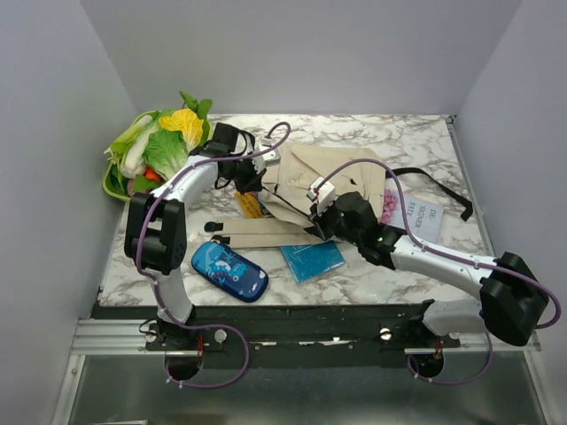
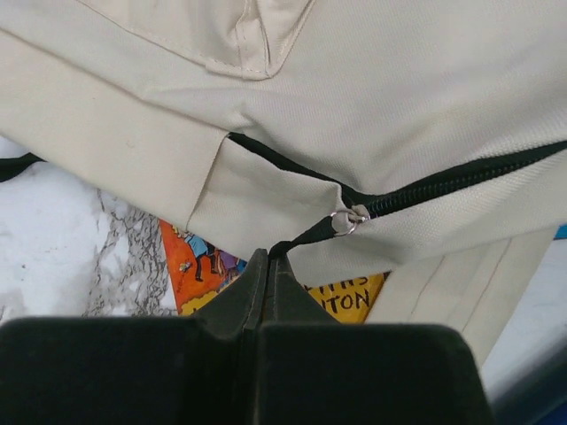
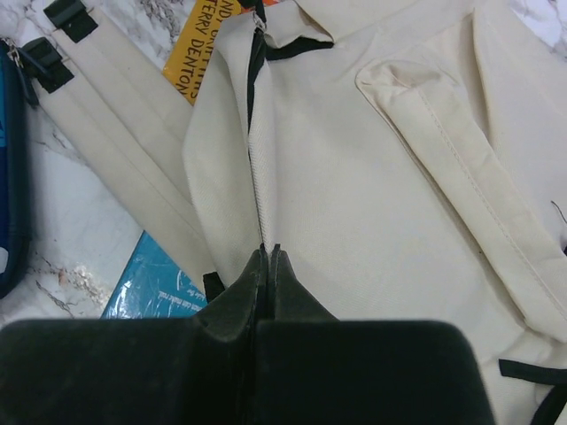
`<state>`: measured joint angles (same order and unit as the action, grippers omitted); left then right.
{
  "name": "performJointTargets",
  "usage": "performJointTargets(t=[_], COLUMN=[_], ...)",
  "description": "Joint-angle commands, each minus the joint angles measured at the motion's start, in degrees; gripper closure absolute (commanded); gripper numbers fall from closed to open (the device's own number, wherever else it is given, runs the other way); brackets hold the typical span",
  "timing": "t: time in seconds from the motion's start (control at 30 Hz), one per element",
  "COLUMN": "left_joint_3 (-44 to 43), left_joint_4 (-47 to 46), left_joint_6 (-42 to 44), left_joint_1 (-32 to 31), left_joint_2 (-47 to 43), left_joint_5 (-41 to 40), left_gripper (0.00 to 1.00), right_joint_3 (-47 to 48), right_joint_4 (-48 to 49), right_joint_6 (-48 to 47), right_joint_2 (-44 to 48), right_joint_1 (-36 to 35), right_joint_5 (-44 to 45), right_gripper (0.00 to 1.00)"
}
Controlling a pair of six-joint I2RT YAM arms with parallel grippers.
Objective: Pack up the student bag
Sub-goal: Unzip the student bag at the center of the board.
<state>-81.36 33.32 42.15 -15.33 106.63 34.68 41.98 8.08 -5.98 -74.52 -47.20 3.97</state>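
The beige student bag [image 1: 332, 177] lies flat mid-table, its zipper mostly closed. My left gripper [image 1: 251, 177] is at the bag's left end. In the left wrist view it [image 2: 268, 257] is shut on the black zipper pull tab [image 2: 306, 237] below the metal ring, with bag cloth [image 2: 399, 97] above. My right gripper [image 1: 324, 221] is at the bag's near edge. In the right wrist view it [image 3: 267, 251] is shut on the bag [image 3: 372, 177], pinching the cloth along the zipper seam. The bag's long beige straps [image 3: 115, 115] trail to the left.
A yellow-orange book [image 1: 252, 205] lies partly under the bag and also shows in the left wrist view [image 2: 199, 261]. A dark-blue pencil case [image 1: 229, 271] and a teal packet [image 1: 312, 259] lie near the front. A vegetable basket [image 1: 155, 150] stands far left. A pink item [image 1: 390, 206] and a white card [image 1: 423, 219] lie to the right.
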Motion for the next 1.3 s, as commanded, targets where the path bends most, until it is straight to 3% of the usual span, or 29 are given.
performJointTargets(t=[0.0, 0.17, 0.5, 0.6, 0.73, 0.77, 0.83, 0.97, 1.0, 1.07, 1.1, 1.17, 1.2, 1.27], left_joint_3=[-1.18, 0.24, 2.0, 2.52, 4.2, 3.85, 0.08, -0.2, -0.11, -0.46, -0.81, -0.9, -1.16, -1.34], left_joint_4=[1.57, 11.84, 13.79, 10.9, -3.41, -8.48, -8.63, -7.05, -6.0, -1.8, -0.2, 4.96, 7.09, 11.65], left_joint_6=[2.58, 10.22, 13.66, 11.91, 1.73, -0.38, -4.08, -5.15, -4.98, -4.1, -3.14, 2.37, 5.19, 11.07], left_joint_1=[4.88, 4.26, 3.91, 3.91, 3.91, 3.91, 4.17, 4.08, 3.91, 3.91, 3.99, 3.99, 4.08, 3.91], left_joint_2=[-6.77, -11.09, -6.26, -5.56, -4.51, -2.76, -0.47, -0.8, -1.5, -3.61, -4.49, -7.82, -8.88, -11.43], left_joint_5=[4.15, 12.69, 8.3, 6.38, -4.94, -12.63, -16.29, -13.33, -9.23, -4.21, 0.69, 6.26, 8.54, 15.05], left_gripper=[1.0, 1.0, 1.0, 1.0, 1.0, 1.0, 1.0, 0.99, 0.82, 0.68, 0.54, 0.43, 0.3, 0.19], right_joint_3=[-0.23, 2.32, 2.94, 2.06, 0.83, 0.39, -0.58, -0.58, -0.32, 0.73, 1.17, 2.67, 3.19, 4.77], right_joint_4=[-5.44, -4.04, -4.38, -4.47, -4.91, -5.0, -5.0, -5.09, -5.0, -4.82, -4.74, -4.56, -4.39, -3.86], right_joint_6=[1.49, 1.23, 1.58, 2.11, 2.81, 2.99, 3.52, 3.61, 3.43, 2.9, 2.29, 1.76, 1.41, 0.62], right_joint_2=[0.35, -2.21, 0.52, 1.31, 2.89, 3.24, 3.94, 3.95, 3.86, 2.89, 2.37, 1.05, 0.78, -0.44], right_joint_1=[-0.44, -0.61, -1.32, -1.75, -2.89, -2.98, -3.16, -3.25, -3.25, -3.25, -3.34, -3.25, -3.25, -3.34], right_joint_5=[1.04, 0.69, 2.27, 2.97, 3.59, 3.68, 3.68, 3.77, 3.85, 4.03, 3.86, 3.59, 3.33, 3.24], right_gripper=[0.99, 0.99, 0.99, 0.99, 0.99, 0.99, 0.99, 0.99, 0.99, 0.99, 0.99, 0.99, 0.99, 0.99])
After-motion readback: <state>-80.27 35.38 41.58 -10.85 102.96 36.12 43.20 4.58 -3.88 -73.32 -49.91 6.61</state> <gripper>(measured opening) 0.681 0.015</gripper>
